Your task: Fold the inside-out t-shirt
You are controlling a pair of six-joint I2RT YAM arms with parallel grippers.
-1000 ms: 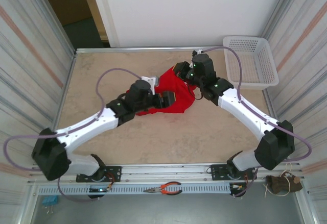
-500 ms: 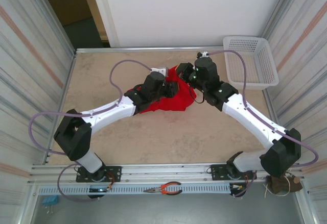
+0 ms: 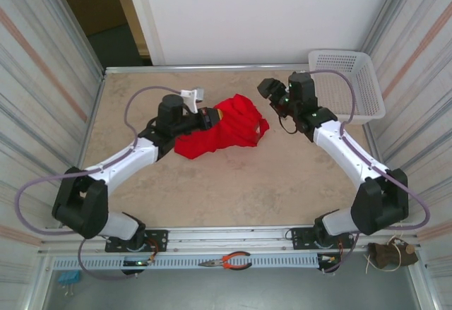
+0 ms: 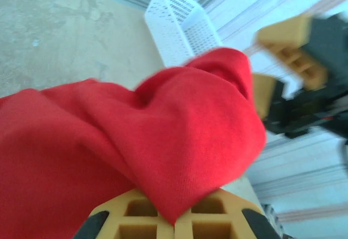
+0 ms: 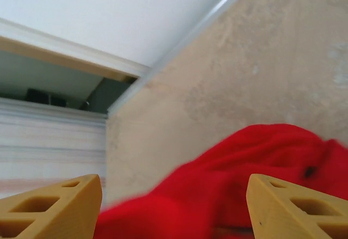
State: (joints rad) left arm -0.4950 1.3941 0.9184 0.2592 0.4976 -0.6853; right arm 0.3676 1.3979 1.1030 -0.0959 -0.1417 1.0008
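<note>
Two grippers attend one garment: the left gripper [image 3: 210,118] is pressed together on the upper middle of the bright red, crumpled cloth t-shirt [image 3: 224,132], which hangs bunched from it above the beige stone-patterned tabletop [image 3: 240,190]. The right gripper [image 3: 272,91] stands spread, just clear of the cloth's right end. Assessment: light, limp fabric, liable to sag and drag; take it at hem or shoulder seams.

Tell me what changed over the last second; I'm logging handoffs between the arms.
The left gripper closed on the t-shirt and drew it leftward. The right gripper let go and backed off toward the basket. The basket and the pliers stayed put.
</note>
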